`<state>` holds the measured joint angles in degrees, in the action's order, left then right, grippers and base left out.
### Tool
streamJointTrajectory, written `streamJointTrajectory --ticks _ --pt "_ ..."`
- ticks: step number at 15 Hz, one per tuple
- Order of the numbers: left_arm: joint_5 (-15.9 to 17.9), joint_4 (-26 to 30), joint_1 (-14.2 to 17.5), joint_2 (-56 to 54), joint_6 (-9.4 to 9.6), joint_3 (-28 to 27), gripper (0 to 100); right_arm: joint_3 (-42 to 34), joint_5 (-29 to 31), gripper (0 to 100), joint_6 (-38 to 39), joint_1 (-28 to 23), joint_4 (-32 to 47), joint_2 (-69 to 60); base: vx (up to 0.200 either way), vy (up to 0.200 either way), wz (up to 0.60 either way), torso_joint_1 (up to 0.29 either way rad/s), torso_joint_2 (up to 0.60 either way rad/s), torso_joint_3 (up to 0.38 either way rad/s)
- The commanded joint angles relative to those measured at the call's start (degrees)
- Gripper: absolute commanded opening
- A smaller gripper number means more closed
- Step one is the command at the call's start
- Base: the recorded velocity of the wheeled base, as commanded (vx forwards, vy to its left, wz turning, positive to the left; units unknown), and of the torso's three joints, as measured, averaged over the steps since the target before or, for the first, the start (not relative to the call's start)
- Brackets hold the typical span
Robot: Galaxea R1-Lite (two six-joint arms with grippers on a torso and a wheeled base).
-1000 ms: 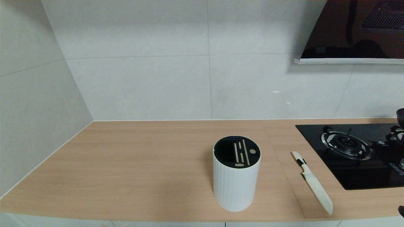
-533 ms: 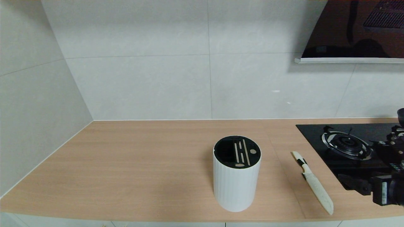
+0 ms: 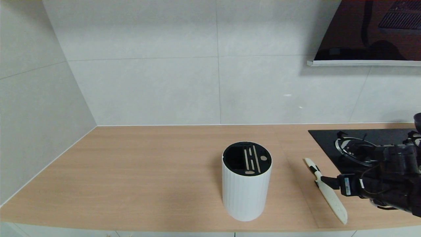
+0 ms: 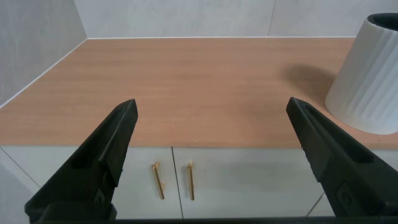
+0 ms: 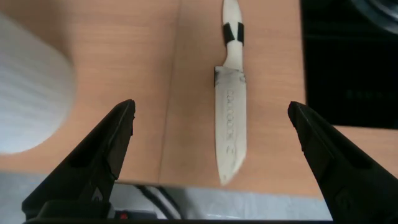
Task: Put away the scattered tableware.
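"Where is the knife (image 3: 331,200)?"

"Flat on the counter (image 3: 148,171), in line with the gap between the right gripper's (image 5: 211,106) jaws. Those jaws are spread wide, with one finger (image 5: 93,168) off to each side of the knife and neither touching it."

"Which way does it lie?"

"The blade tip points at the counter's front edge. The handle, with its dark band, points toward the wall."

"What else is near those jaws?"

"The white ribbed holder (image 3: 246,187) stands upright outside one finger, well apart from the knife. The black stove (image 3: 325,140) lies outside the other."

"And the left gripper (image 4: 211,102)?"

"Its jaws are spread wide as well. Through the gap you see the counter's front edge and, below it, cupboard doors with two gold handles (image 4: 157,180). The holder sits beyond one finger, apart from it."
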<state>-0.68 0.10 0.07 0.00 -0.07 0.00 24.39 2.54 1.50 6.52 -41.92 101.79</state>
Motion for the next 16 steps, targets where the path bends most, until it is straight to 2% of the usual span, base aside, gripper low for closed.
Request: streamJointTrajectory --ticks 1,5,8,12,16 --pt "-0.02 -0.10 0.01 0.09 -0.01 0.00 100 2.85 0.54 100 -0.01 0.77 -0.18 7.28 0.000 0.000 0.00 0.000 0.00 0.000" --pt "-0.02 -0.01 -0.07 0.09 -0.01 0.00 100 4.87 1.77 100 -0.01 0.95 -1.85 12.64 0.000 0.000 0.00 0.000 0.00 0.000" --pt "-0.02 -0.01 0.01 0.09 -0.01 0.00 100 5.75 3.09 100 -0.09 0.60 -7.65 19.06 0.000 0.000 0.00 0.000 0.00 0.000" --pt "-0.02 -0.01 0.01 0.00 -0.01 0.00 100 6.81 6.69 100 -0.09 -0.11 -11.34 23.89 0.000 0.000 0.00 0.000 0.00 0.000" --pt "-0.02 -0.10 0.01 0.09 -0.01 0.00 100 6.98 6.34 100 -0.01 -1.51 -11.51 24.60 0.000 0.000 0.00 0.000 0.00 0.000"
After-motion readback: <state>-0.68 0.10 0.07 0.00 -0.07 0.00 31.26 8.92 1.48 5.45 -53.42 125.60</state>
